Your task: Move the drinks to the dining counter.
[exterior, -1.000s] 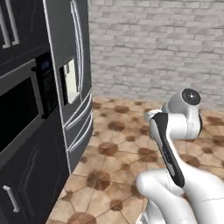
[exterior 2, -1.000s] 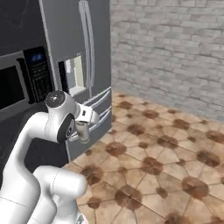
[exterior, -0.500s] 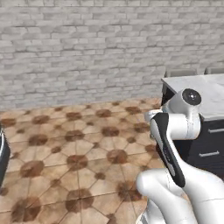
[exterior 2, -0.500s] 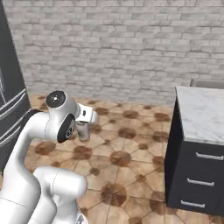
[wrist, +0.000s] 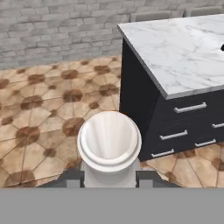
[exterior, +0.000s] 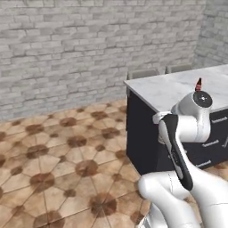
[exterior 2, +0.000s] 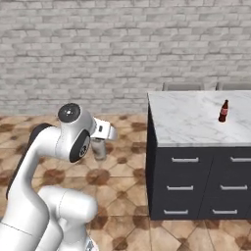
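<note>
The white robot arm carries a cream-beige bottle with a white cap [wrist: 109,142] in its gripper [wrist: 109,177]. In the hand view the two dark fingertips press against the bottle's sides, one on each side, so the gripper is closed around it. The cap faces the camera, so the bottle's long axis runs along the gripper's own line of sight.

In the right base view the same bottle [exterior 2: 100,148] hangs just below the gripper [exterior 2: 103,133], held upright over the patterned tile floor [exterior 2: 122,181], above the height of the table's marble top.

The dining table [exterior 2: 196,122], a freestanding island with a white grey-veined marble top over dark drawers with silver bar handles [exterior 2: 185,160], lies ahead and to the robot's right of the held bottle, well apart from it. In the hand view its near corner [wrist: 164,94] stands up and to the right of the cap.

A dark brown bottle with a red label [exterior 2: 223,111] already stands upright on the marble top, far back from the near edge. Its red cap [exterior: 198,83] peeks over the arm in the left base view.

Judging from this, the carried bottle has yet to reach the table, and the coming move would need travel rightward and forward. A grey brick wall [exterior: 89,49] runs behind everything.
</note>
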